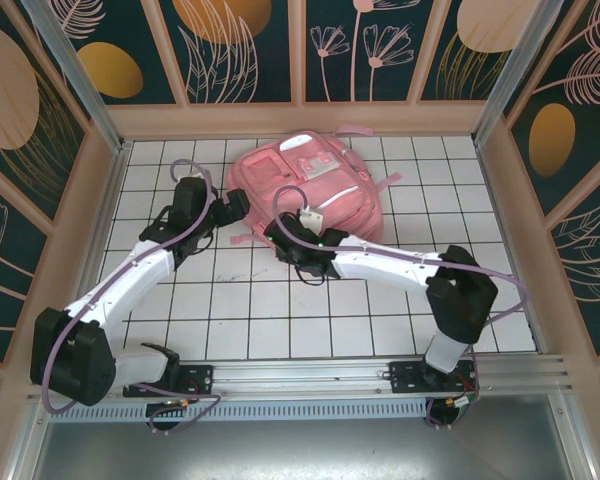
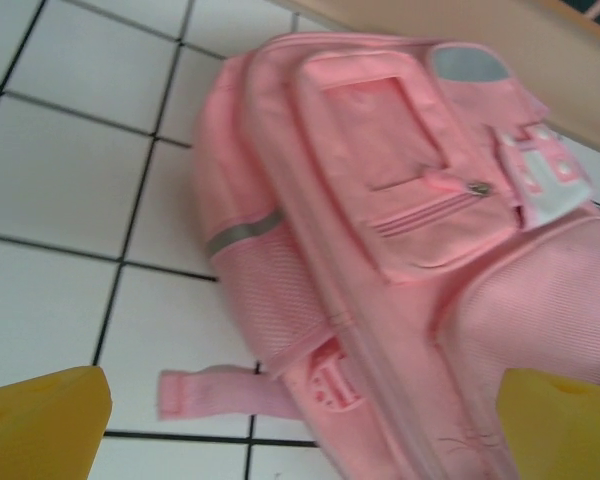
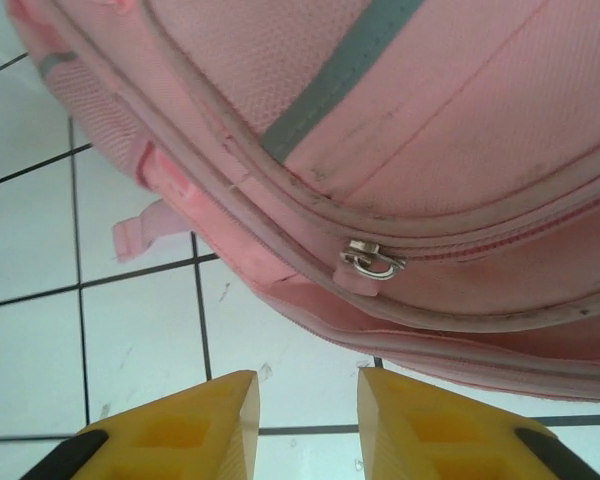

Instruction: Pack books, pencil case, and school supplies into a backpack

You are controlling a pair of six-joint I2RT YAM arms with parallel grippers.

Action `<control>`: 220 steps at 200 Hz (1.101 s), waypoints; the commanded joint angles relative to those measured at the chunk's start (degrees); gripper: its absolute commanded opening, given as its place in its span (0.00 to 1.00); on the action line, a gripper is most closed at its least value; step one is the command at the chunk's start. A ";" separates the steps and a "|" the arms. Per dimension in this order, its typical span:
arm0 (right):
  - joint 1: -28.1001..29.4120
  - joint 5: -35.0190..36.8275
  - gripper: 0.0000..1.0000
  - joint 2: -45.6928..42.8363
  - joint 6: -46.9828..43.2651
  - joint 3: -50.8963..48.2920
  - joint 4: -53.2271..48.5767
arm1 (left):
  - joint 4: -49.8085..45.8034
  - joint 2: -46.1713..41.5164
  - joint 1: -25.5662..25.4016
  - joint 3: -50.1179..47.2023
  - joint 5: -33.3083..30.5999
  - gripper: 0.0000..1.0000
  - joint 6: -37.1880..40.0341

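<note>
Tiled table bears the closed backpack; left fingers gape, right fingers barely parted.

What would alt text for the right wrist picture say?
A pink backpack lies across the top, its metal zip pull at the lower seam. Below, the right pincer's yellow fingers stand slightly apart over white tiles, holding nothing.

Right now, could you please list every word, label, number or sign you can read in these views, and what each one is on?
Nothing can be read as text.
Backpack, raised pink mark beside the strap: letter-like, too blurred to read.
Backpack, pale patch: pink shapes, too blurred to tell whether they are lettering.
Zip pull: no legible marking.
</note>
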 commanded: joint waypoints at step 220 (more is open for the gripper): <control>-2.64 7.80 0.00 3.53 -2.72 4.51 -10.56 | 18.37 7.36 1.35 -5.30 25.39 0.70 -13.73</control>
